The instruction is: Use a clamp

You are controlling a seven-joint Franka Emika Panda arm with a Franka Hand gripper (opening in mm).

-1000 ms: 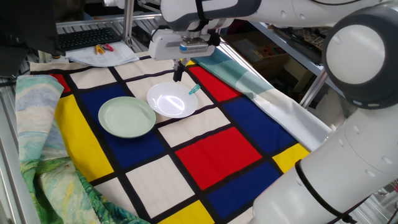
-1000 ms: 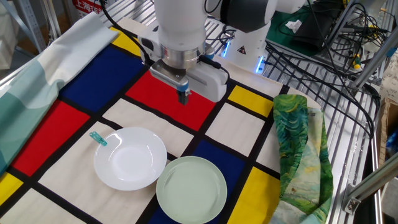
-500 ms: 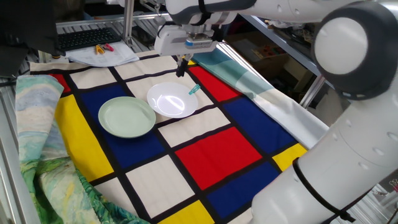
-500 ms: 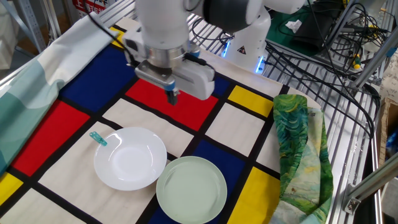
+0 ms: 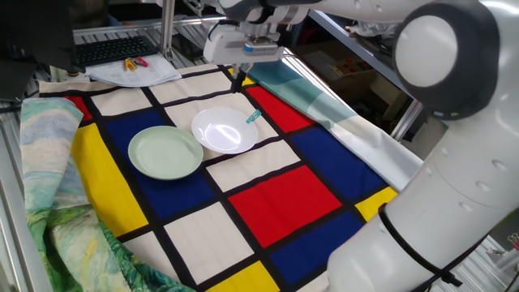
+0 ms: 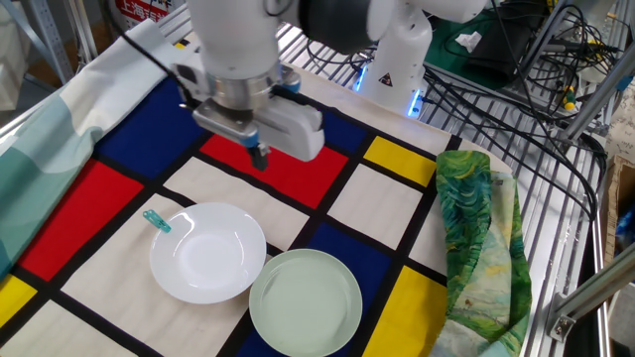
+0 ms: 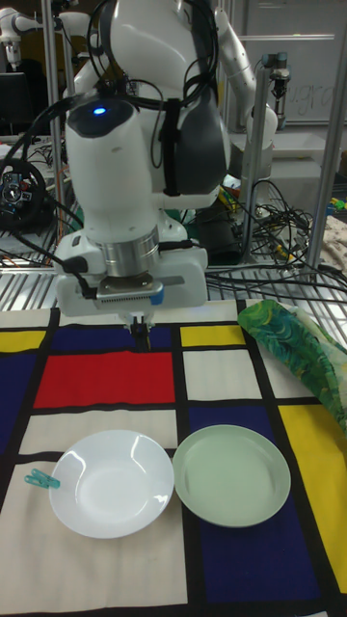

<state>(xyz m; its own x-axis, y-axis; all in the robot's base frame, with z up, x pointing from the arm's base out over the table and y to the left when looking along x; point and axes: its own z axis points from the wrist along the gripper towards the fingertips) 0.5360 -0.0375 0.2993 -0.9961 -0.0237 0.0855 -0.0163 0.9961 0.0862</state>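
The clamp (image 5: 254,117) was a small, slim clip of teal-green plastic. It was clipped onto the rim of the white plate, sticking out over the checked cloth (image 6: 298,177) that covered the desk. In the tall fixed view it (image 7: 40,478) lay at the left edge of that plate. In the other fixed view the clamp (image 6: 156,220) stuck out slanted over a cream-white field, near a red field.
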